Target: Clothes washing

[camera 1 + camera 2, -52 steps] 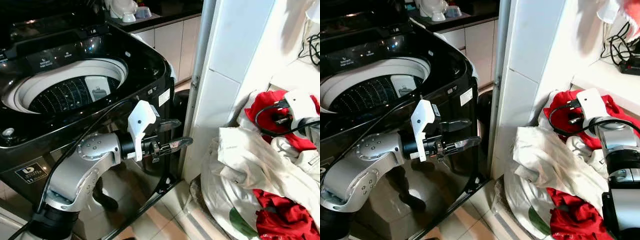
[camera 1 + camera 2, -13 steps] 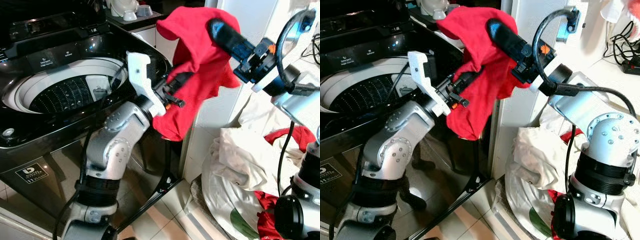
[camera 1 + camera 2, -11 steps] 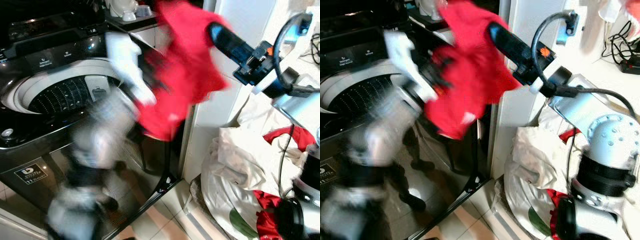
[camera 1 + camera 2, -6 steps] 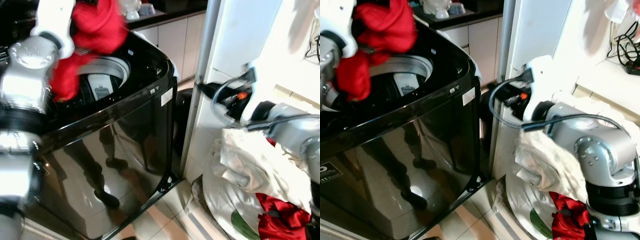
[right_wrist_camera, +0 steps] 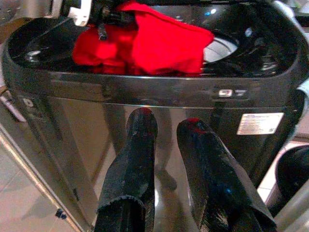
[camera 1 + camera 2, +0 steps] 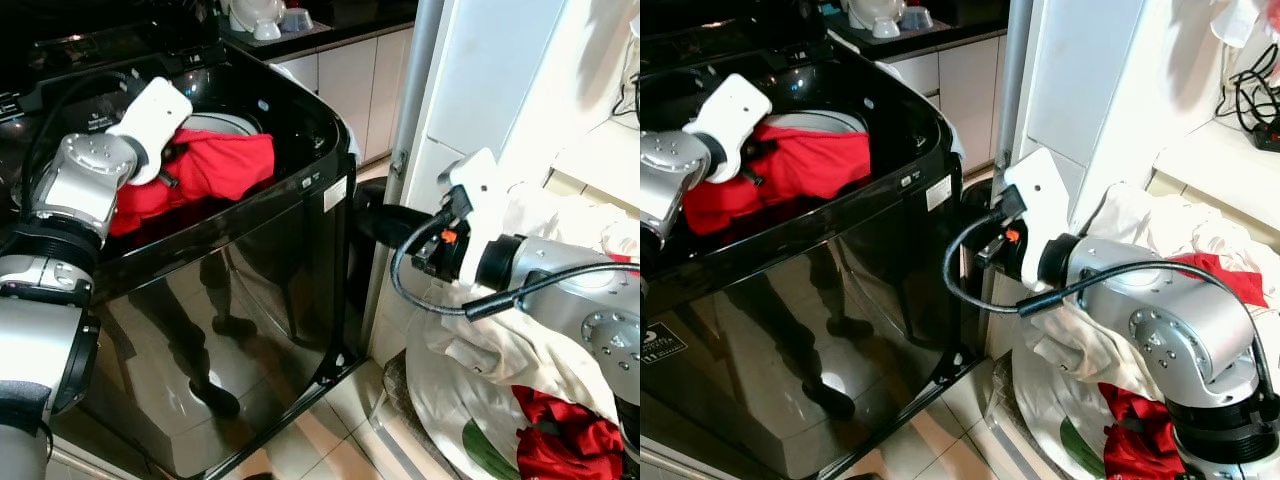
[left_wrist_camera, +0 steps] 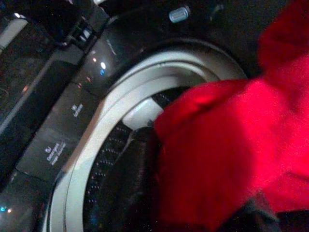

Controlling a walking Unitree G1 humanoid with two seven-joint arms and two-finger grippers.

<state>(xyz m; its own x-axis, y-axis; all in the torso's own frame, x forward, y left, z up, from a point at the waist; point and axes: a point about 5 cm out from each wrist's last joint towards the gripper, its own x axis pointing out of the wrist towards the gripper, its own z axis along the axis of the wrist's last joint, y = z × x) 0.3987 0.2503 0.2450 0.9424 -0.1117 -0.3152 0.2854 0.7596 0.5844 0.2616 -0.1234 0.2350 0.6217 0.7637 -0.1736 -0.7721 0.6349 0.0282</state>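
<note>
Upper left of the frame, the left gripper [image 6: 172,172] is reaching over the open washer [image 6: 290,130], its fingers buried in the red cloth [image 6: 215,165], so whether it is gripping I cannot tell. The cloth is lying across the drum opening [image 7: 101,150]. Mid-frame, the right gripper [image 5: 164,145] is hovering beside the washer's glossy front, fingers apart and holding nothing. Lower right, the laundry pile [image 6: 520,350] is sitting by the wall.
</note>
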